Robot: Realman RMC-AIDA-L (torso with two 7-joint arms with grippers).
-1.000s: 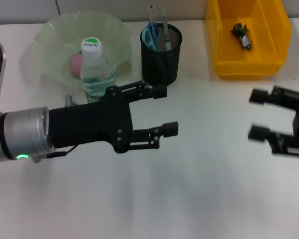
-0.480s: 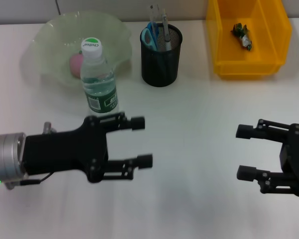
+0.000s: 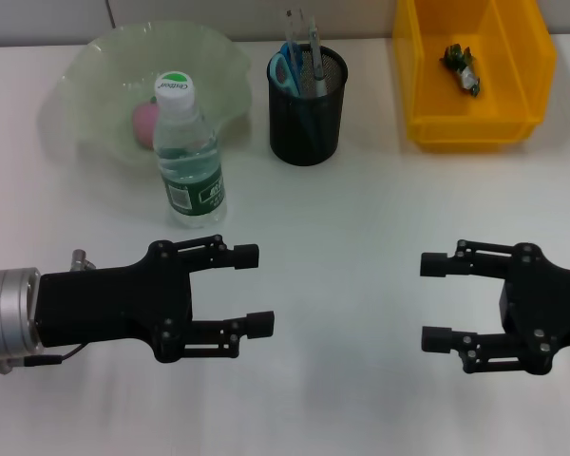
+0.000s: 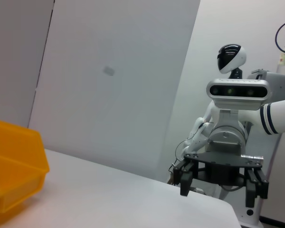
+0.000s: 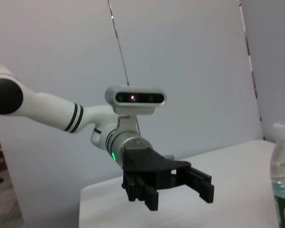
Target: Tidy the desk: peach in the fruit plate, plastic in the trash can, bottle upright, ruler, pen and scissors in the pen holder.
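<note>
The clear bottle (image 3: 188, 157) with a green label stands upright in front of the pale green fruit plate (image 3: 95, 66), which holds the pink peach (image 3: 144, 122). The black mesh pen holder (image 3: 307, 100) contains the blue-handled scissors (image 3: 283, 66), the ruler (image 3: 297, 27) and the pen (image 3: 315, 47). A crumpled piece of plastic (image 3: 461, 66) lies in the yellow bin (image 3: 475, 123) serving as trash can. My left gripper (image 3: 254, 290) is open and empty, low over the table, nearer than the bottle. My right gripper (image 3: 433, 301) faces it, open and empty.
The right wrist view shows the left gripper (image 5: 179, 195) and the bottle (image 5: 282, 180) at the frame's edge. In the left wrist view are the right gripper (image 4: 217, 192) and a corner of the yellow bin (image 4: 14, 166). White tabletop (image 3: 342, 218) lies between the grippers.
Both arms have drawn back toward the near edge of the table. The left gripper has moved off the bottle, which stays upright. Both grippers remain open.
</note>
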